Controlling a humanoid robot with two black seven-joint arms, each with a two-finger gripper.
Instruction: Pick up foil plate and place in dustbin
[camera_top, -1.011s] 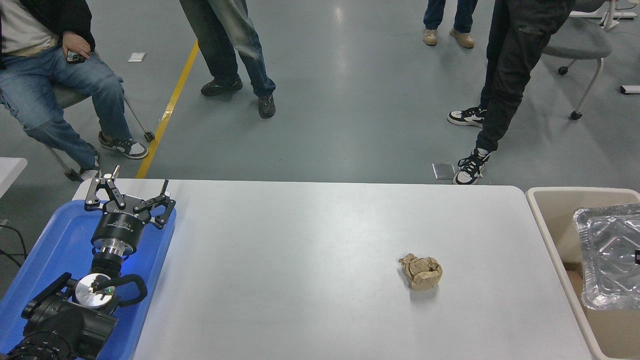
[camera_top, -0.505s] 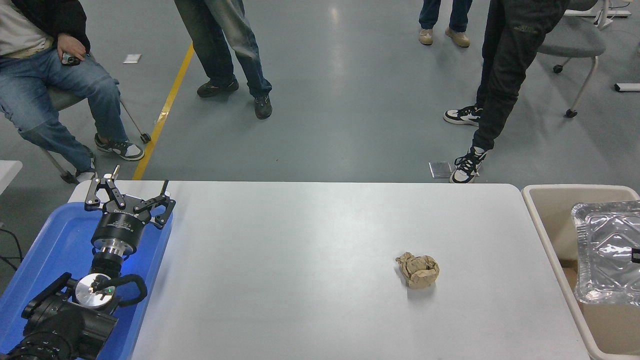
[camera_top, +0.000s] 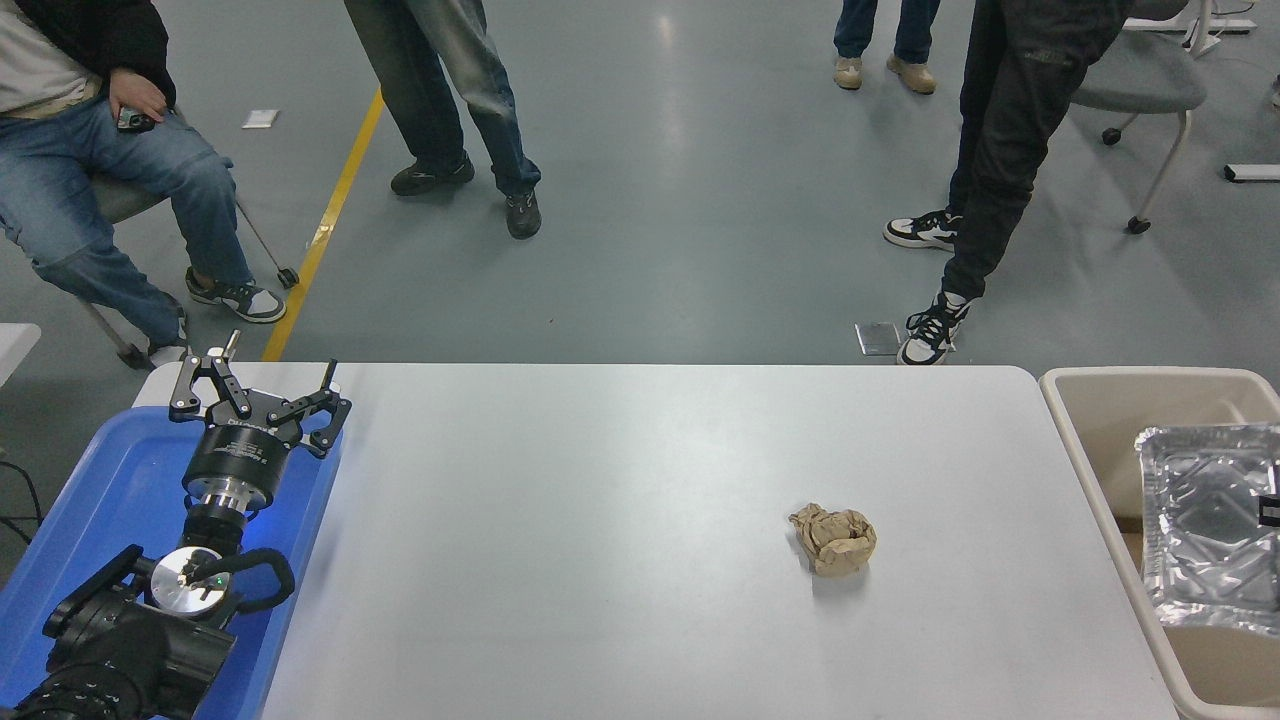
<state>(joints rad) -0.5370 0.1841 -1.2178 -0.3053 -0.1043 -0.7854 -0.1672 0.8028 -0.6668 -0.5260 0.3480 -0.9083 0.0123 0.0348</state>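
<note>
no legible text, labels, numbers

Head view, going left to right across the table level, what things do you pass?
Blue tray with the left pincer parked open over it → white table → crumpled brown paper ball → dustbin → foil plate inside the dustbin at the right edge.

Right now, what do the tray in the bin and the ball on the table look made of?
Foil plate: thin aluminium foil, shiny silver, with embossed ridges and a crinkled rim. Paper ball: matte brown paper, apparently kraft, heavily creased. Dustbin: probably plastic, smooth beige.
</note>
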